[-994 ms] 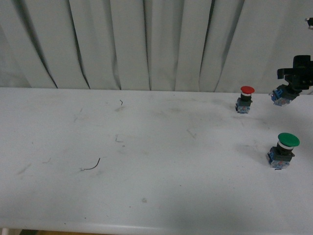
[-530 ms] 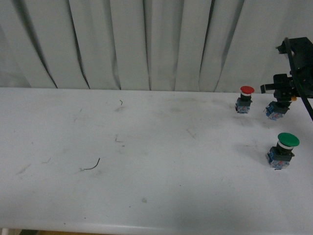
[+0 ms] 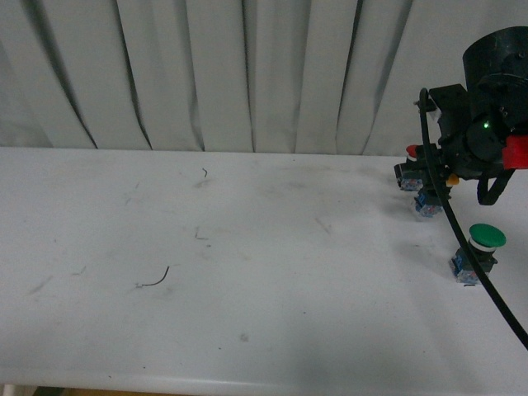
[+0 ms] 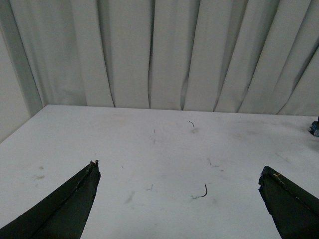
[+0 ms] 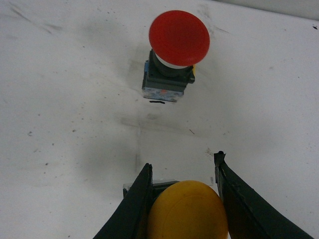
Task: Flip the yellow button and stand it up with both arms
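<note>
The yellow button [image 5: 185, 211] sits between my right gripper's [image 5: 183, 164] two black fingers, its yellow-orange cap facing the wrist camera. In the front view the right gripper [image 3: 437, 183] hangs at the far right, shut on the button, whose blue contact block [image 3: 426, 204] shows just above the table. My left gripper [image 4: 179, 172] is open and empty; only its two finger tips show, over bare table. The left arm is out of the front view.
A red-capped button [image 5: 172, 50] stands upright just beyond the right gripper, partly hidden behind it in the front view [image 3: 410, 152]. A green-capped button [image 3: 478, 252] stands nearer the front at the right. A small curved black wire [image 3: 155, 279] lies on the white table [image 3: 247, 272]. Grey curtains hang behind.
My right arm has moved left and toward the camera with the yellow button, lowering it toward the table next to the red-capped button. The other buttons have not moved.
</note>
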